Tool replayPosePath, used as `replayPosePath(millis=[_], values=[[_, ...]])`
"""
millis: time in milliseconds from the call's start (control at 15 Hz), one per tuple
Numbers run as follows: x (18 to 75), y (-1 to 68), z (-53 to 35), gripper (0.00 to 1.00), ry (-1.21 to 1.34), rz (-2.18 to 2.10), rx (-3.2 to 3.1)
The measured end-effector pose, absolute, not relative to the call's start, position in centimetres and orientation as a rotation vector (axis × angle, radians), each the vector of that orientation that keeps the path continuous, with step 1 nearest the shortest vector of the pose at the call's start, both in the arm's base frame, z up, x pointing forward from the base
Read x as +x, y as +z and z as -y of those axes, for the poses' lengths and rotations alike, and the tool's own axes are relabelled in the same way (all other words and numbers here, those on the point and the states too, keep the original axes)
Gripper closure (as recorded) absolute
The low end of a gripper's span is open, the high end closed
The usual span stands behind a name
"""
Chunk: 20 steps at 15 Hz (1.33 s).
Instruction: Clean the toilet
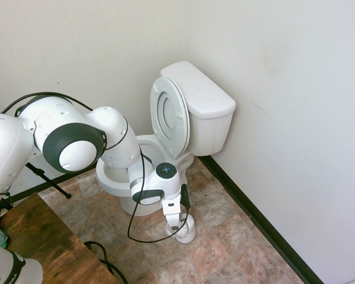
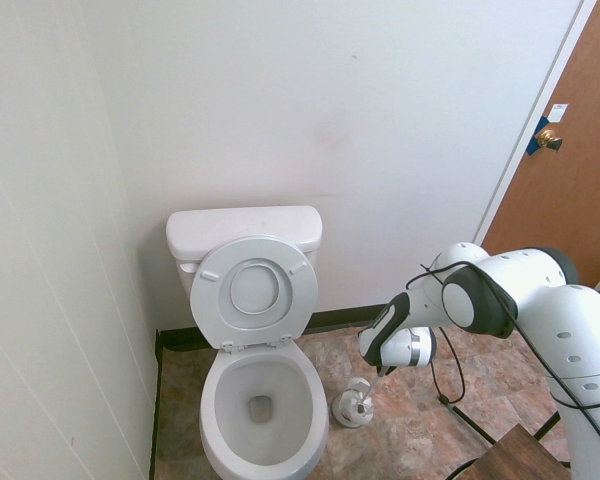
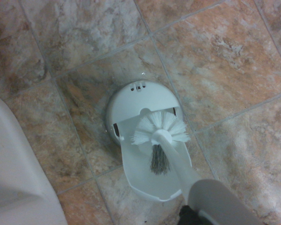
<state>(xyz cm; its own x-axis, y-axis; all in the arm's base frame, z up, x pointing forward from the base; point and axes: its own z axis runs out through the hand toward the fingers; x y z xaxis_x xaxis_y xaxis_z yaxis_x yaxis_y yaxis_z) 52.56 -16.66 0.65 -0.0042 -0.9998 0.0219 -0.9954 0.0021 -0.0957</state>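
Observation:
The white toilet stands in the corner with its lid and seat tipped up against the tank, and the bowl is open. Its base also shows in the wrist view. My gripper hangs low to the floor beside the bowl, shut on the white handle of a toilet brush. The bristle head sits just over the opened white brush holder on the tiles.
Walls close in behind and beside the toilet, with a black baseboard along the floor. A brown wooden tabletop lies near the arm's base. A brown door stands at the right. Tiled floor surrounds the holder.

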Motion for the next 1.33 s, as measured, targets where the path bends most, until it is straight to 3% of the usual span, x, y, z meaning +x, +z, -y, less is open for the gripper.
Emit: replayPosePath(millis=[667,1333], values=[[44.9,16.2,16.6,1.00,-0.288,-2.027,-2.188],[42.1,34.0,8.4,1.00,-0.394,-1.819,-2.382]])
